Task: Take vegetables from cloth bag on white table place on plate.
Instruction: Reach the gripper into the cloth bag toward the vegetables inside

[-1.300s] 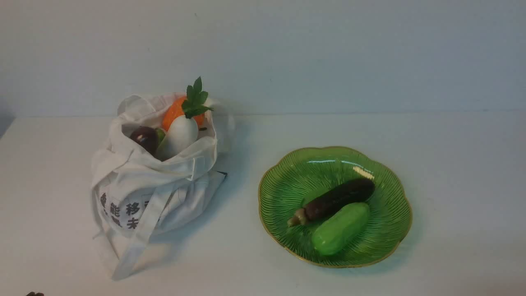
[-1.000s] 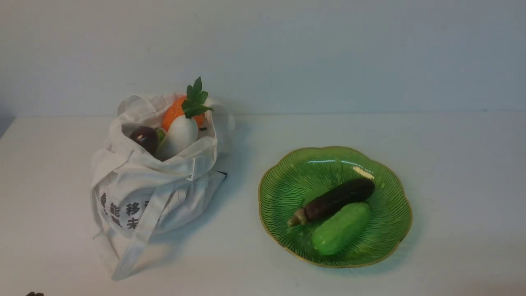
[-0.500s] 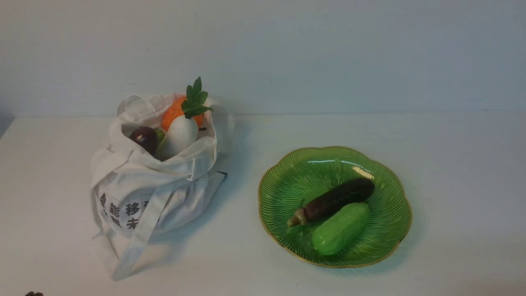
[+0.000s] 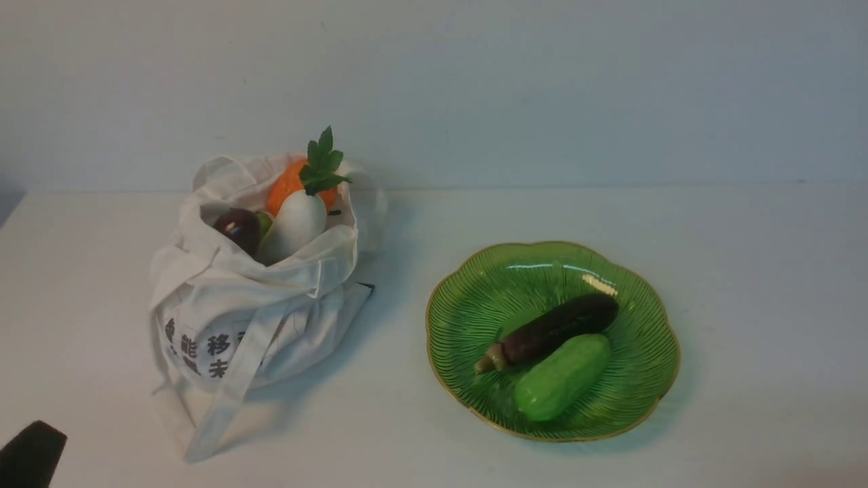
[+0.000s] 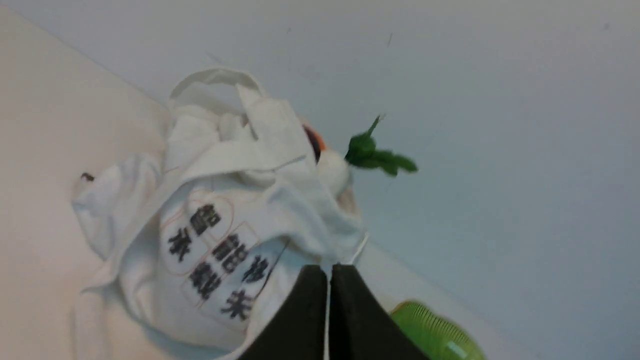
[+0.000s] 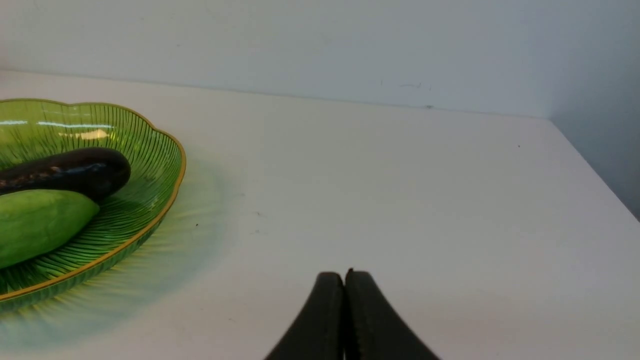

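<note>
The cloth bag is set on the white table, toward ten o'clock of the tabletop as seen from the front. In its open mouth, going left to right, a dark purple round vegetable, a small green vegetable, a white radish and an orange pumpkin can be counted, one of each. The radish is partly leaned over the pumpkin, and its single leafy top is pointed toward twelve o'clock. Whether more is hidden deeper in the cloth cannot be told.

The left gripper is seen with its fingertips brought together, nothing held; in the front view its dark tip is shown toward seven o'clock, apart from the bag.

One green plate is placed toward three o'clock from the bag, well apart from it. Two vegetables are laid on it: a long eggplant, its stem end pointed toward eight o'clock, and a light green vegetable just beside it, on its five o'clock side.

The right gripper is likewise closed up, with nothing between its fingers.

The task is judged to be about one third done: two vegetables are plated, and at least four are left to be moved.
</note>
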{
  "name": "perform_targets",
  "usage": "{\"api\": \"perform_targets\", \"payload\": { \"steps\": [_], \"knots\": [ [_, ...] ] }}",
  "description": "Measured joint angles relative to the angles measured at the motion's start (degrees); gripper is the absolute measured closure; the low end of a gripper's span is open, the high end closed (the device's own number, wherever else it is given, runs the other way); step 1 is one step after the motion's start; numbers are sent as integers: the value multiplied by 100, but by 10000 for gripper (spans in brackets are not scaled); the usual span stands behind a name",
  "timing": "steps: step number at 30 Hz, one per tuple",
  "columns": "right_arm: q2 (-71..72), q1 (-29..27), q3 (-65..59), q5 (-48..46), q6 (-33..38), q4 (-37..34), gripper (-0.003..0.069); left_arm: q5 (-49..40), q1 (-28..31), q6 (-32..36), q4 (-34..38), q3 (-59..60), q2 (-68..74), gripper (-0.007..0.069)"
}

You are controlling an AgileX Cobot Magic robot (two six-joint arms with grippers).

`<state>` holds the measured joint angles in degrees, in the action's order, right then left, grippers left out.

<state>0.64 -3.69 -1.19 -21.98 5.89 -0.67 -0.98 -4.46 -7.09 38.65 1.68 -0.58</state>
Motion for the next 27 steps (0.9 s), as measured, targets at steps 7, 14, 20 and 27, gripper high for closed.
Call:
{"api": "perform_targets", "payload": {
  "steps": [7,14,20,27],
  "knots": [
    [0,0,0,0,0,0,673,1556,0,133,336,-607,10,629],
    [0,0,0,0,0,0,673,-757,0,990,-987,-2773,1607,629],
    [0,0,0,0,0,0,673,-3428,0,1760,-1471,-4644,4124,629],
    [0,0,0,0,0,0,673,-4839,0,2806,-1553,-6518,6807,629]
  ]
}}
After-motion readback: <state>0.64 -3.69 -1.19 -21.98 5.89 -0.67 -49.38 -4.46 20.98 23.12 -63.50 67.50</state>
